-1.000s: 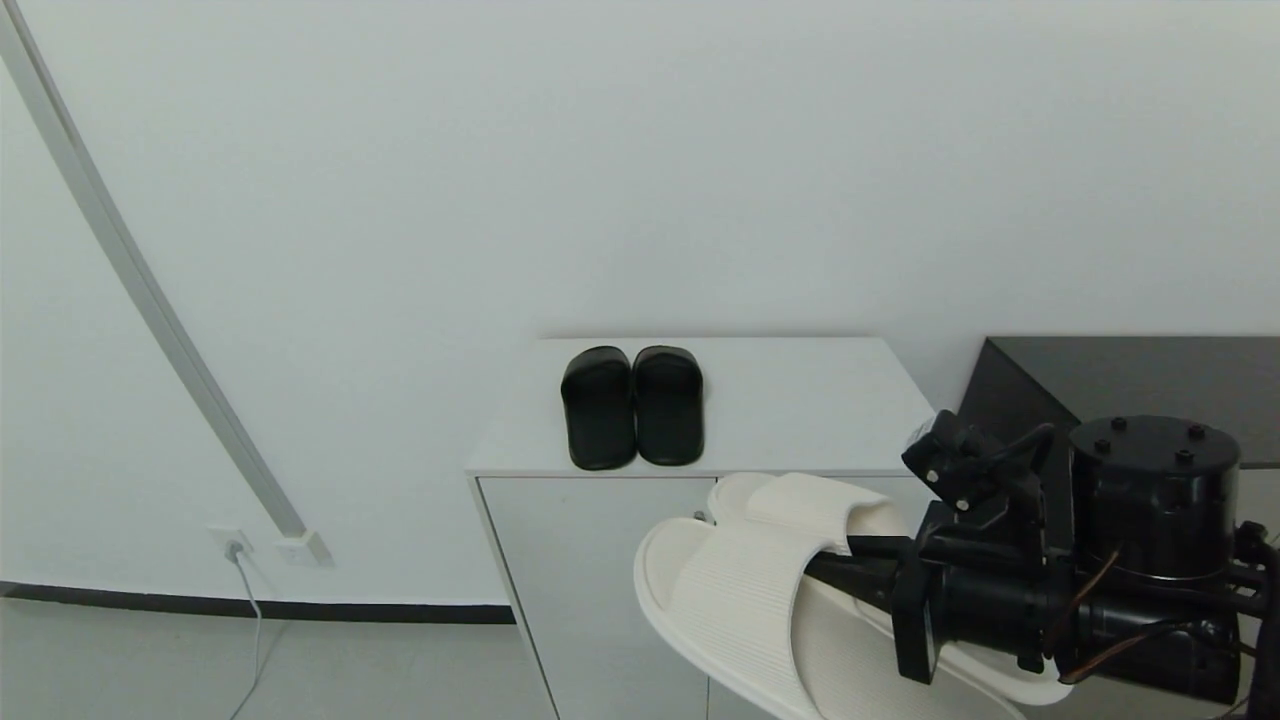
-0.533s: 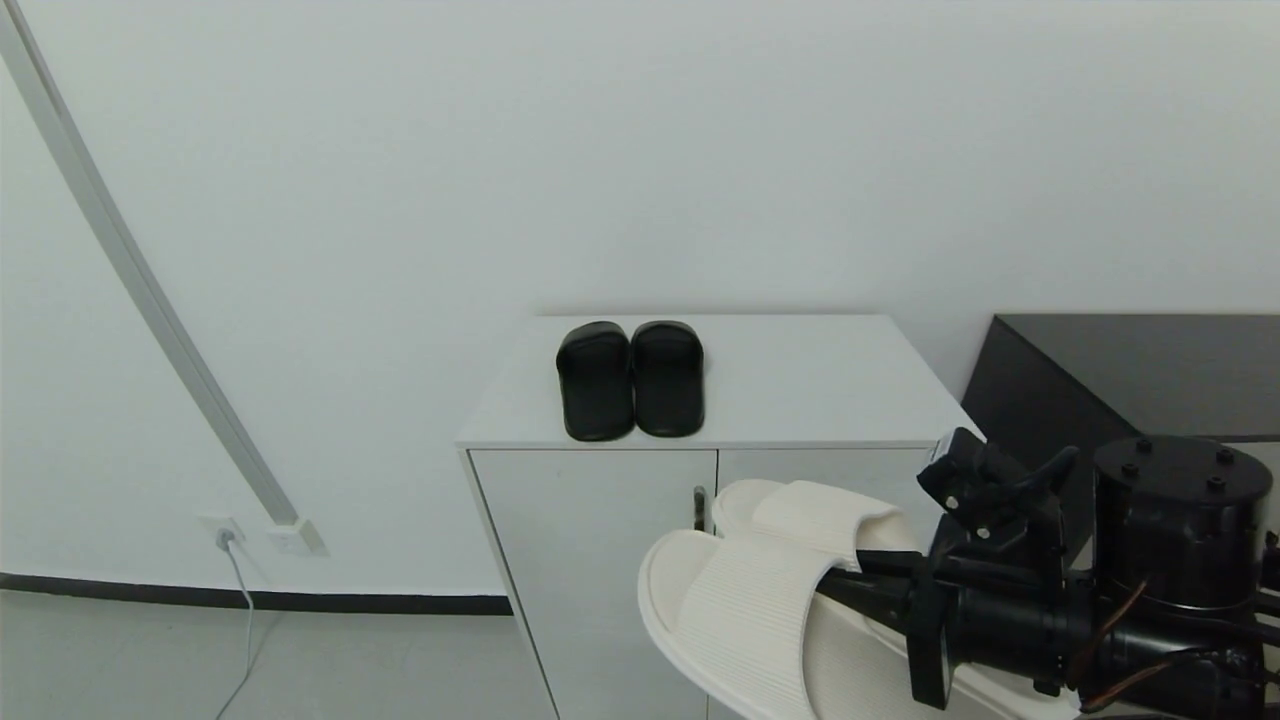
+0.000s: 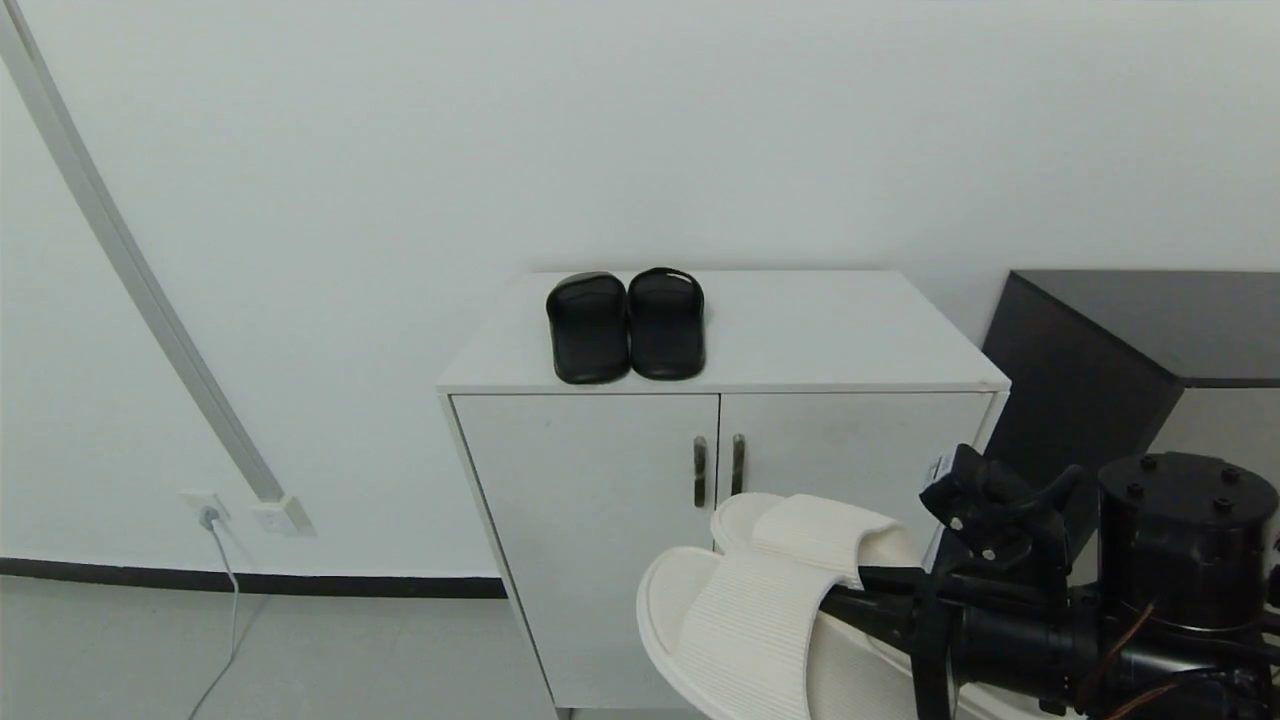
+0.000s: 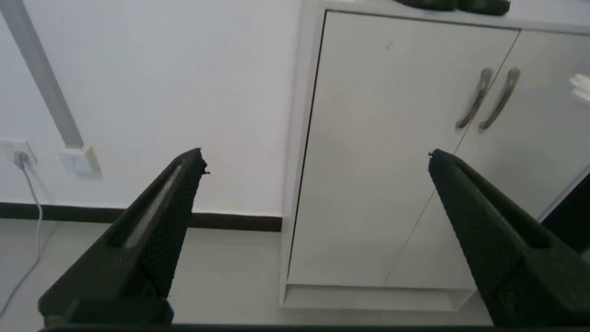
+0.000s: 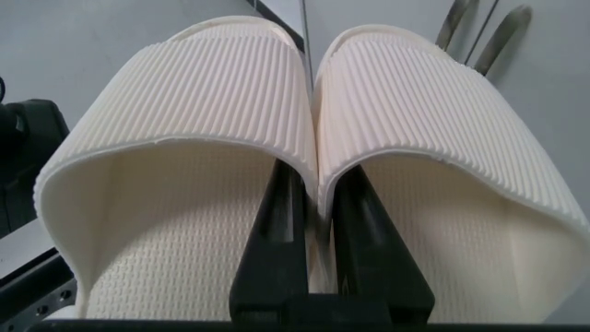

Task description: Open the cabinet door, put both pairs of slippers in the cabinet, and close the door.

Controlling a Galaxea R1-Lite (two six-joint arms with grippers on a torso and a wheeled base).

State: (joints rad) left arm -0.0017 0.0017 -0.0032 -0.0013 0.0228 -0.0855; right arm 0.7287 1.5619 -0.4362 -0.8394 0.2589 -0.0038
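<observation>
A white two-door cabinet (image 3: 580, 520) stands against the wall with both doors shut and two dark handles (image 3: 700, 471) at the middle. A black pair of slippers (image 3: 626, 325) lies on its top. My right gripper (image 3: 850, 590) holds a white pair of slippers (image 3: 760, 600) low in front of the right door, its fingers (image 5: 290, 221) pushed under the two straps and pinching their inner walls together. In the left wrist view my left gripper (image 4: 318, 161) is open, empty, facing the cabinet (image 4: 387, 157) and its handles (image 4: 489, 97).
A dark counter (image 3: 1110, 350) stands right of the cabinet. A wall socket with a grey cable (image 3: 205, 520) and a slanted grey trunking strip (image 3: 120, 250) are on the wall to the left. Bare floor (image 3: 250, 650) lies left of the cabinet.
The whole head view has shifted, so the cabinet sits higher in it and its doors and handles have come into sight. The right gripper still holds the white slippers.
</observation>
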